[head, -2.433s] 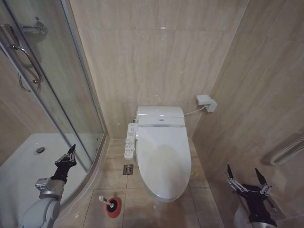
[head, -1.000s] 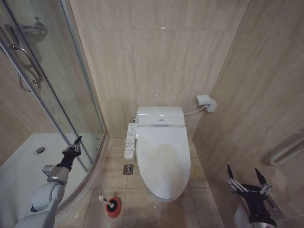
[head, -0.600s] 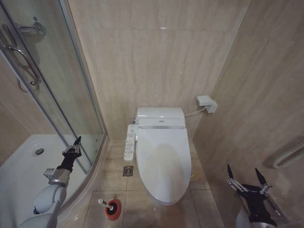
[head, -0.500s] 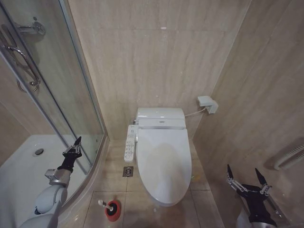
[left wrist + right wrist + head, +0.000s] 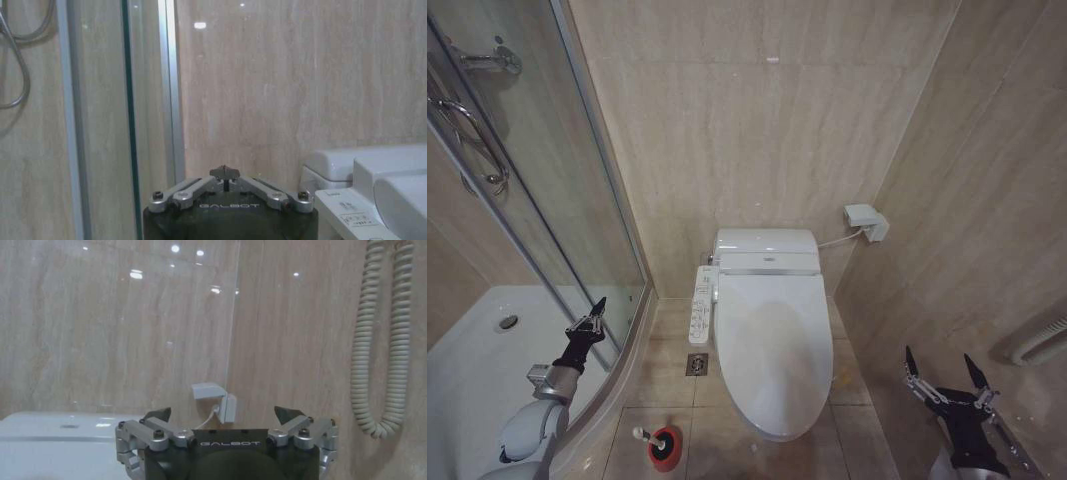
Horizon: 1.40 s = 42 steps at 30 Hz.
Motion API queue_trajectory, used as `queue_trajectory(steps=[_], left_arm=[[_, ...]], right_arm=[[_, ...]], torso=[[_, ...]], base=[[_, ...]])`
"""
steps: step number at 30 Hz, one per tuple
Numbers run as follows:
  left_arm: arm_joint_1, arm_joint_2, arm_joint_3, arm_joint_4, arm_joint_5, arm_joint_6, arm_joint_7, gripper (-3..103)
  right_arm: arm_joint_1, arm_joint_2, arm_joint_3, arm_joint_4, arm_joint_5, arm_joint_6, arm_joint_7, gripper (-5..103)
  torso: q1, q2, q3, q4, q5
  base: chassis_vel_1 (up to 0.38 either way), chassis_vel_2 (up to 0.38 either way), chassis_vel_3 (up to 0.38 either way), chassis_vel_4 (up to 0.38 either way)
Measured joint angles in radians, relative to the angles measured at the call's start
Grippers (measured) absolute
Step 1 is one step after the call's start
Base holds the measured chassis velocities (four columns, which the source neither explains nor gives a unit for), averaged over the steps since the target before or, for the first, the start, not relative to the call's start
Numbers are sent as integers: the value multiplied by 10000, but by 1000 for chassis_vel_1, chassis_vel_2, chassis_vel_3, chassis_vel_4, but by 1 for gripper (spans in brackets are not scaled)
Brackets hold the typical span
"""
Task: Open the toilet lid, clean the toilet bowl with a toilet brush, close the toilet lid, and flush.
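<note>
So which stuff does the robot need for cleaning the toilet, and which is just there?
Needed:
toilet lid, down
toilet brush in its red holder
left claw, shut
right claw, open

Just there:
shower door
button panel
coiled cord

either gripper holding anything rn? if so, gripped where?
Nothing held. Left gripper is shut on air by the shower door; right gripper is open and empty. Toilet brush sits in its red holder.

You are looking into a small tiled bathroom: beige stone-look tiles (image 5: pixel 757 110) cover the walls and floor, a glass shower enclosure (image 5: pixel 537 190) with a white shower tray (image 5: pixel 477 350) fills the left, and against the far wall stands a toilet, its toilet lid (image 5: pixel 772 350) down.
</note>
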<state>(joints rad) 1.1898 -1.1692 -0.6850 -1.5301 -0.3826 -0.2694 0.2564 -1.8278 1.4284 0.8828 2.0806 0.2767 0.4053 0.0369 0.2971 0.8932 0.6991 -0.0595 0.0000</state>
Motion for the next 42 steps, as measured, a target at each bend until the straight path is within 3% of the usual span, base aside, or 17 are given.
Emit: queue_trajectory(steps=[10,13,15,18,25,29,33,42], left_arm=[[9,-45,48,105,-32,-30,6,0],[-31,-33,87,228,-170,-306,-144,0],[-111,-4,100,475,-248,-856,-10,0],[-148,87,112,650,-270,-989,79,0],[-876,692,408,1338,-775,-409,197,0],[-1638,1211,1135,1820,-1416,-14,415,0],[-1649,1157,1559,1686,-1698,188,499,0],[-1942,838,2125,1992,-1688,-40,843,0]], right_arm=[[0,0,0,-1,0,0,0,100],[0,0,0,-1,0,0,0,100],[0,0,0,0,0,0,0,100],[0,0,0,0,0,0,0,100],[-1,0,0,0,0,0,0,100],[-1,0,0,-1,0,0,0,100],[-1,0,0,-1,0,0,0,100],[-1,0,0,-1,0,0,0,100]], torso=[[2,0,1,-1,-1],[3,-1,1,-1,0],[5,-1,2,0,-1],[3,-1,1,2,-1],[0,0,0,2,-2],[1,-1,1,-3,0],[2,-1,1,1,-1],[1,0,1,1,-2]], base=[[-66,58,65,-58],[-79,59,69,-76],[-21,33,35,-38],[0,0,0,0],[0,0,0,0],[0,0,0,0],[0,0,0,0],[0,0,0,0]])
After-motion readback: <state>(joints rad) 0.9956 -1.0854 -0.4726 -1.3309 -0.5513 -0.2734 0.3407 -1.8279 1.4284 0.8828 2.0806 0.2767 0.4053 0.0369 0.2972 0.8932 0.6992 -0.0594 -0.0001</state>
